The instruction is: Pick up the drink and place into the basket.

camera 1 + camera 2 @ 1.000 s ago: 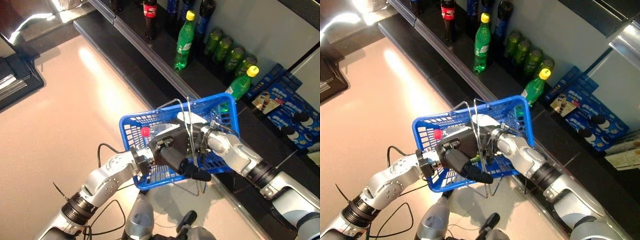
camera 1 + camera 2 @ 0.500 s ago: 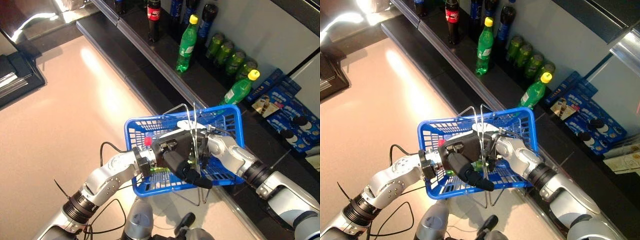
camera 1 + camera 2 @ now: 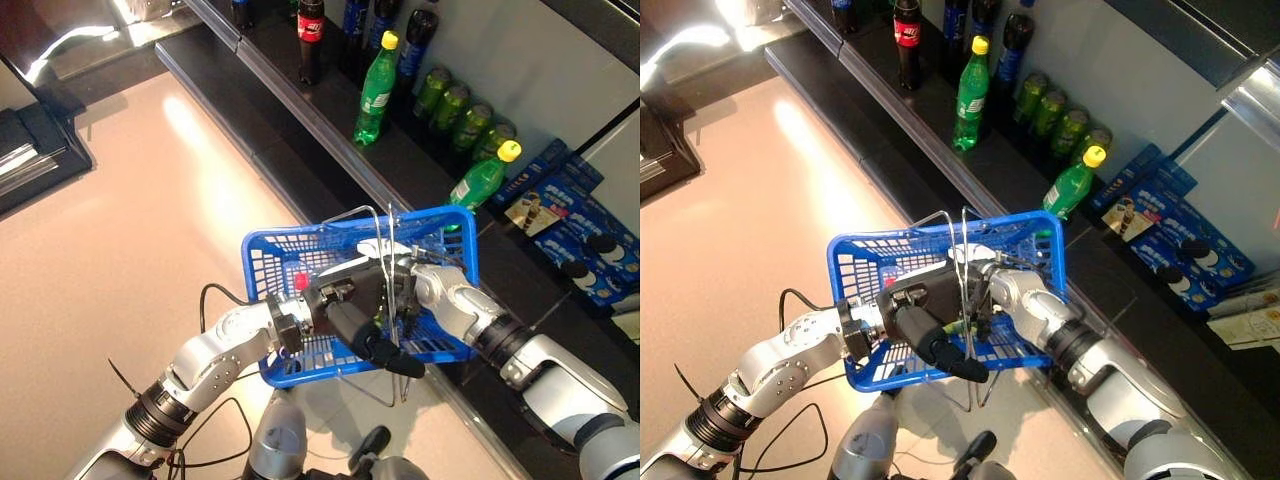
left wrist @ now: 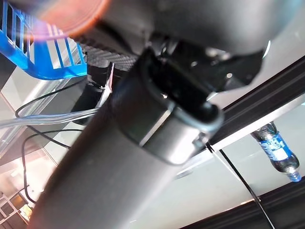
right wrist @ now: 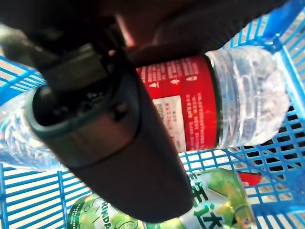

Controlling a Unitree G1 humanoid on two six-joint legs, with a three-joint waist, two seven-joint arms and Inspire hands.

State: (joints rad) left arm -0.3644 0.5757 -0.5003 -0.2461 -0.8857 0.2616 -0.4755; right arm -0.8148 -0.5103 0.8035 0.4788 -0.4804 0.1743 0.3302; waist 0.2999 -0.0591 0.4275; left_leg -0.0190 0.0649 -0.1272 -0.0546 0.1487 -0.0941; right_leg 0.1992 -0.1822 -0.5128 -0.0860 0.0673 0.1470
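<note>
From here I see print on a few things, little of it clear enough to read. The water bottle (image 5: 248,100) in my right wrist view wears a red label (image 5: 190,102) with small white print and a white panel. The green can (image 5: 214,200) beneath it bears dark green lettering, partly hidden. The shelf's green bottles (image 3: 375,85) and blue boxes (image 3: 585,225) have illegible labels.

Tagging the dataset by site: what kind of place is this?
Probably a shop's drinks aisle: low dark shelves of green bottles and cans, stacked blue boxes, and a blue shopping basket by the robot's hands.
</note>
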